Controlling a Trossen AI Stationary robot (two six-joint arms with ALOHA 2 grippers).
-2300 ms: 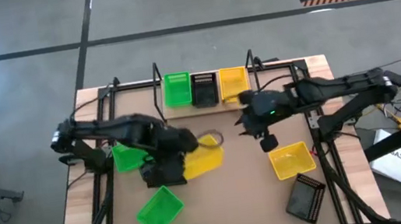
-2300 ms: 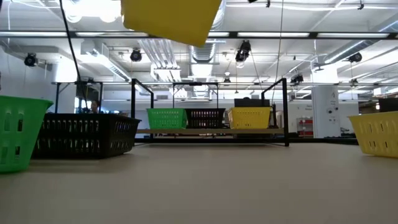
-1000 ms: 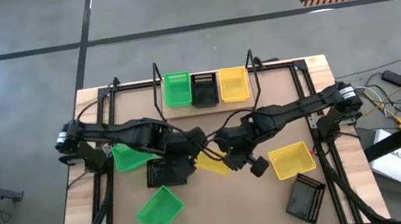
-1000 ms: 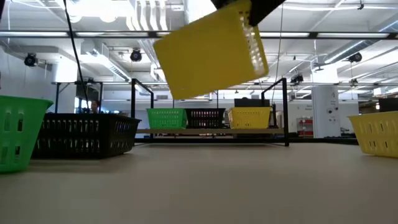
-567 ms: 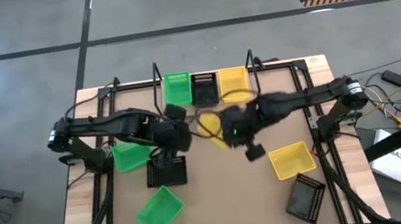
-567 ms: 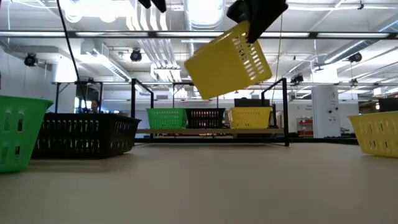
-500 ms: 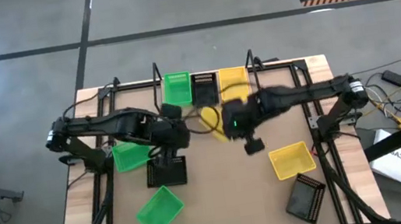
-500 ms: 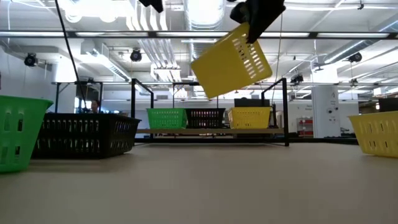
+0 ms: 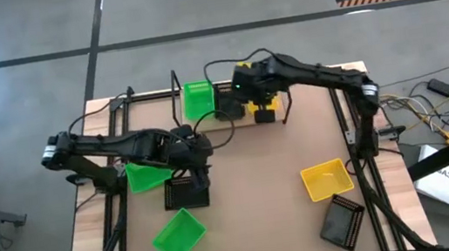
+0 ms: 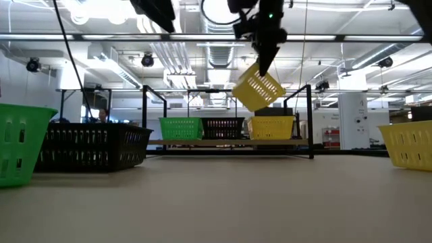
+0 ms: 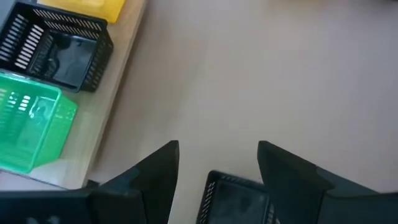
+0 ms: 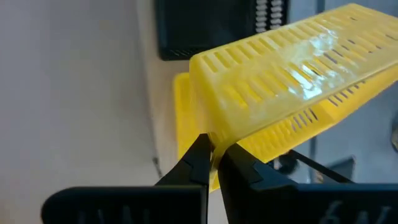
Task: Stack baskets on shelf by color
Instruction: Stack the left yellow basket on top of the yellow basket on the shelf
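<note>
The shelf (image 9: 245,115) stands at the table's far edge with a green basket (image 9: 197,99), a black one (image 9: 226,100) and a yellow one (image 10: 272,127) side by side on its board. Above that yellow one hangs another yellow basket (image 10: 258,89), with my right gripper (image 12: 215,154) shut on it. My left gripper (image 11: 217,158) stands open over a black basket (image 9: 188,192) at the table's middle left, touching nothing. My right gripper pinches the yellow basket's wall at its upper edge near a corner (image 12: 209,138), between its two fingers. The fingers come from above, pointing down. The basket hangs tilted below them, clear of the yellow basket on the shelf.
On the table lie a green basket (image 9: 147,174) at the left, another green one (image 9: 178,236) near the front, and a yellow one (image 9: 327,179) and a black one (image 9: 344,221) at the right. Black wire frames (image 9: 177,92) stand at the shelf's ends.
My right gripper has carried the yellow basket from the table's middle toward the far edge and down, to above the shelf's yellow basket; the basket hangs tilted all the way. My left gripper has let go of it and moved a little toward the far edge.
</note>
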